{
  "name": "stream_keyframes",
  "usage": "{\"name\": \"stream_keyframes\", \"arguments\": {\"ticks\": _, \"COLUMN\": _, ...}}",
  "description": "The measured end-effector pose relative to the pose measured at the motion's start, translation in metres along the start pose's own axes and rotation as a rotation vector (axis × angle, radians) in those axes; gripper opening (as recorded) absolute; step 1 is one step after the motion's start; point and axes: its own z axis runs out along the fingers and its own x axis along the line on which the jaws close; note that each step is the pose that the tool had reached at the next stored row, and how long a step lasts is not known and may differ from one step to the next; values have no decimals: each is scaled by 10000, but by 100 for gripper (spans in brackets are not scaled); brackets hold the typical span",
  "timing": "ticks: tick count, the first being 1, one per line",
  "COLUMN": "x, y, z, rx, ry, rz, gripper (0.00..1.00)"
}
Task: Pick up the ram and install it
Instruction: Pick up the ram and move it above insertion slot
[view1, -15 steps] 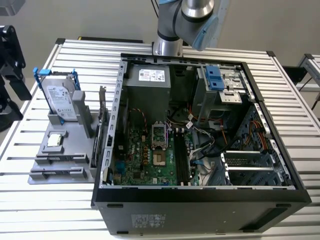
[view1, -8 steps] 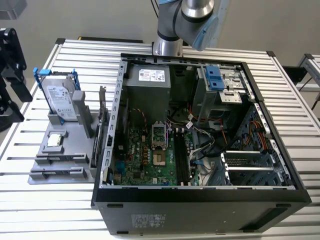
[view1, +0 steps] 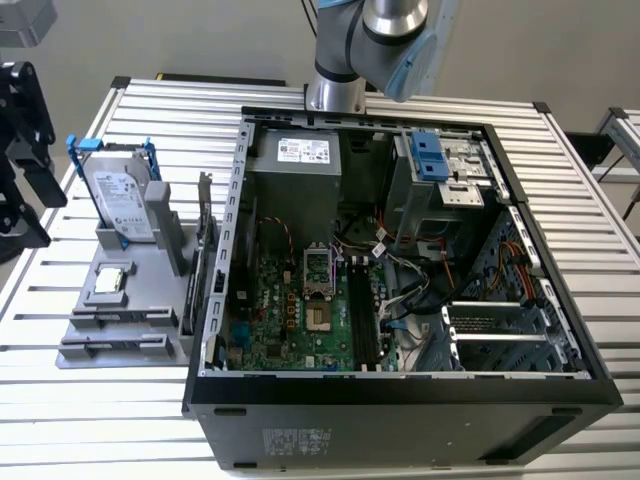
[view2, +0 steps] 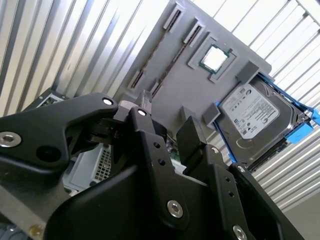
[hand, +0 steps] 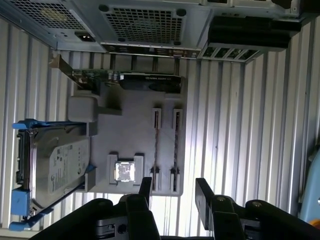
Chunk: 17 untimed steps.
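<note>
Two thin ram sticks stand on edge in slots of a grey holder left of the computer case, one beside the other. In the second wrist view they are dark strips, and in the exterior view they lie low on the holder. My gripper hangs above the holder's outer end, away from the case, open with nothing between its black fingers. The exterior view has it at the left edge. It also fills the foreground of the second wrist view.
The holder also carries a silver hard drive in a blue bracket, a square processor chip and an upright graphics card. The open computer case lies to the exterior view's right, with black memory slots on its motherboard.
</note>
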Motion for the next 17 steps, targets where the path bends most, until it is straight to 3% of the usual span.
{"name": "stream_keyframes", "arguments": {"ticks": 17, "x": -2, "y": -4, "z": 88, "rx": 0, "ry": 0, "rz": -13, "gripper": 100}}
